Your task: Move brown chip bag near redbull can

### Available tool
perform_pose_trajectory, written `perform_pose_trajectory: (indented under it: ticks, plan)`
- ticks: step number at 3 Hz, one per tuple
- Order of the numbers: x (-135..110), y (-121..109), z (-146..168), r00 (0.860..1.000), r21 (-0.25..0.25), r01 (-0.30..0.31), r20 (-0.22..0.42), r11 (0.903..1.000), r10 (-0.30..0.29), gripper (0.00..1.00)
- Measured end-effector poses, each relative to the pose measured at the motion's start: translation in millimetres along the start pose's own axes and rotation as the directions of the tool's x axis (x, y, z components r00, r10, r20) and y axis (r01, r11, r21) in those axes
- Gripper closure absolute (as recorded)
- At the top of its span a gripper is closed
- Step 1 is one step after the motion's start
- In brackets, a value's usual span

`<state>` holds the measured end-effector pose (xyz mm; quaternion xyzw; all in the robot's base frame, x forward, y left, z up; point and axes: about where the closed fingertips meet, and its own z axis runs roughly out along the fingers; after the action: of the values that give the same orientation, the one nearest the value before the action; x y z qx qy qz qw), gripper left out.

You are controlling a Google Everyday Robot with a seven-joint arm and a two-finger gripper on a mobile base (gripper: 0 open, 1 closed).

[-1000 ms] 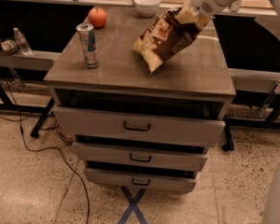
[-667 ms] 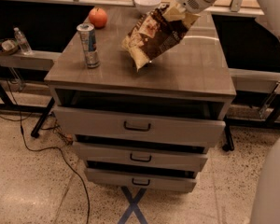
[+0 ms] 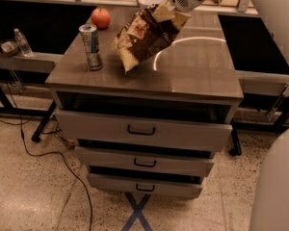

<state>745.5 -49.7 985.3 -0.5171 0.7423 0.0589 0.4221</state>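
Observation:
The brown chip bag (image 3: 144,37) hangs tilted in the air above the wooden cabinet top (image 3: 192,66), its lower pale end down to the left. My gripper (image 3: 169,12) is shut on the bag's upper end, at the top middle of the camera view. The redbull can (image 3: 91,46) stands upright on the left part of the top, a short gap to the left of the bag's lower end.
An orange fruit (image 3: 100,18) lies behind the can. A white bowl (image 3: 149,0) sits at the back. A clear water bottle (image 3: 23,42) stands on a low shelf at left. Three drawers (image 3: 142,131) stand slightly open below. A cable (image 3: 53,158) runs over the floor.
My gripper has carried the chip bag leftward, from the right part of the cabinet top toward the can. The can and fruit have not moved.

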Motion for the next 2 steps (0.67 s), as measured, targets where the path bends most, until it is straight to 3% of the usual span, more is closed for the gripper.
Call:
perform_pose_trajectory:
  ticks: [1,2]
  plan:
    - [-7.2,11.2,6.4,1.000,-0.024,-0.006,0.004,0.9997,0.006,0.74]
    - [-12.3,19.3,15.7,1.000,-0.046,-0.009,0.011,0.9989,0.010,0.43]
